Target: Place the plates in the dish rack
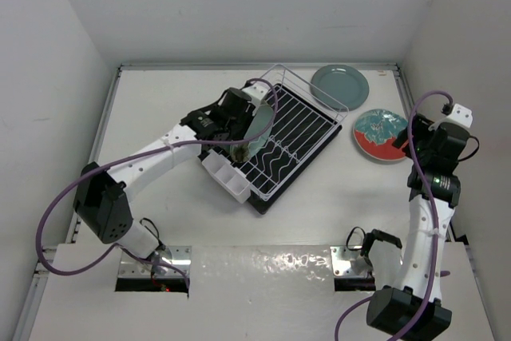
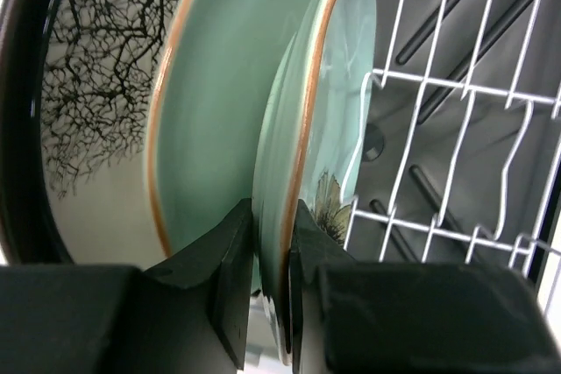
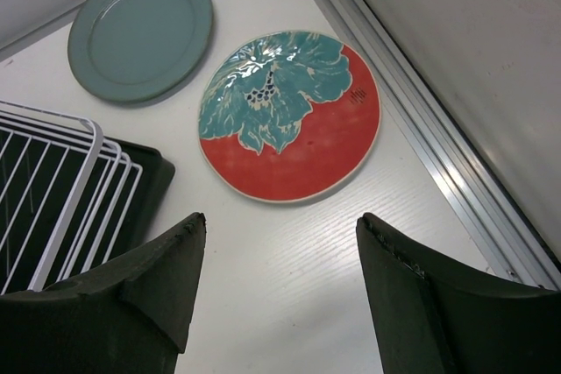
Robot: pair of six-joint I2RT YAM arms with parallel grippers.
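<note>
presently the left hand [image 2: 272,229] is clenched on the edge of the pale green round plate with a dark flower [image 2: 337,85], holding it on edge over the white wire dish rack [image 1: 297,121], at the end that carries the white plastic cutlery box [image 1: 226,172]. in the left wrist view another green plate stands on edge just beside it, before the cream plate with a dark brown rim and a black branch pattern [image 2: 92,85]; as for the two green ones, whether the two touch cannot be told. the rack's black ribbed tray [image 2: 456,37] shows through the wires on the other side.

step in hand, as judged: seating the green plate in a slot next to the other green one. to do it well, keep the plate upright and parallel to its neighbour. lower it so the bottom edge drops between two wires rather than onto one. loosen the fingers [image 2: 230,260] only once the wires carry the weight, since a glazed rim pinched by so narrow a grip could pivot or slip if tilted.

the right hand [image 3: 276,260] hangs released, jaws wide apart, above the white worktop [image 3: 289,304] near the red round plate with teal flowers [image 3: 294,120]. the plain grey-teal round plate [image 3: 140,32] lies flat just beyond it, beside the rack's far corner. both lie on the worktop, so about half the loading appears to remain.
</note>
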